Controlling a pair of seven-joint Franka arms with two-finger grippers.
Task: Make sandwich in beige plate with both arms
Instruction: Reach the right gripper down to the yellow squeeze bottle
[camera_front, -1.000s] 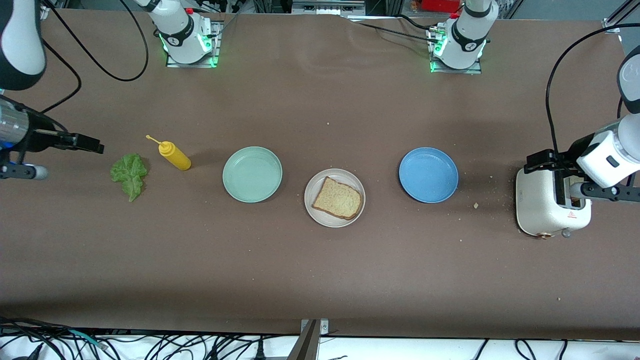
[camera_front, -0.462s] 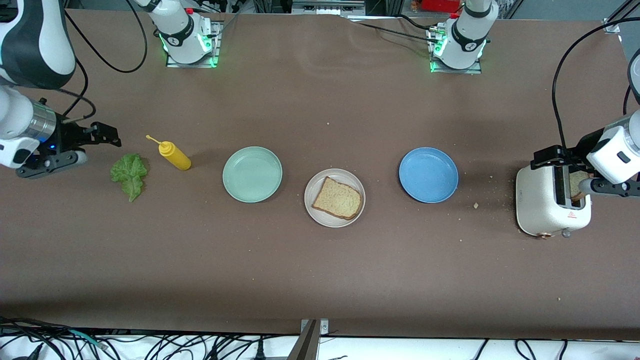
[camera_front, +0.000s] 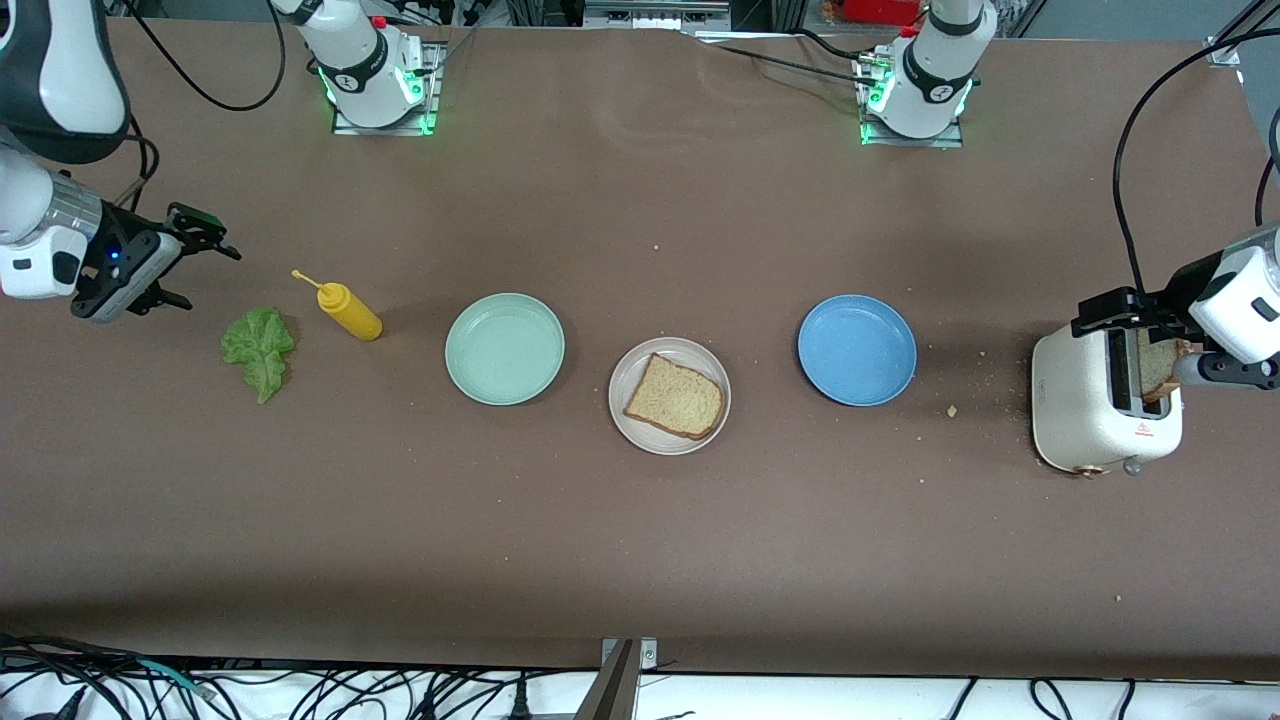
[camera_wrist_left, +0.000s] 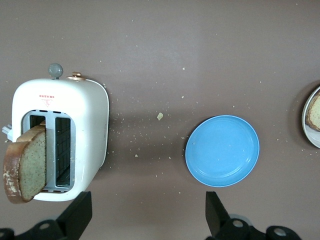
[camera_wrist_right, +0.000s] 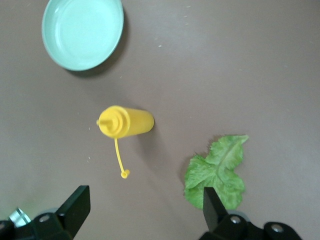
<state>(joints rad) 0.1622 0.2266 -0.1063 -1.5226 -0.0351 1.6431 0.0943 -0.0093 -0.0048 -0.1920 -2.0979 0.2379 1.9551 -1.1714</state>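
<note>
Bread slice (camera_front: 675, 397) on beige plate (camera_front: 630, 420); grippers (both) open

Room and things in the way

The lettuce (camera_front: 259, 350) has bare table around it, but the bottle (camera_front: 349, 311) stands just beside (upright). Toaster (camera_front: 1098, 412) walls crowd the sticking-up bread (camera_front: 1159, 367).

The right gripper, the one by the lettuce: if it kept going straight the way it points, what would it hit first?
Probably bare table, between the lettuce and the yellow bottle. The open right gripper points down with only the bottle framed between its fingers, though depth is hard to judge.
</note>
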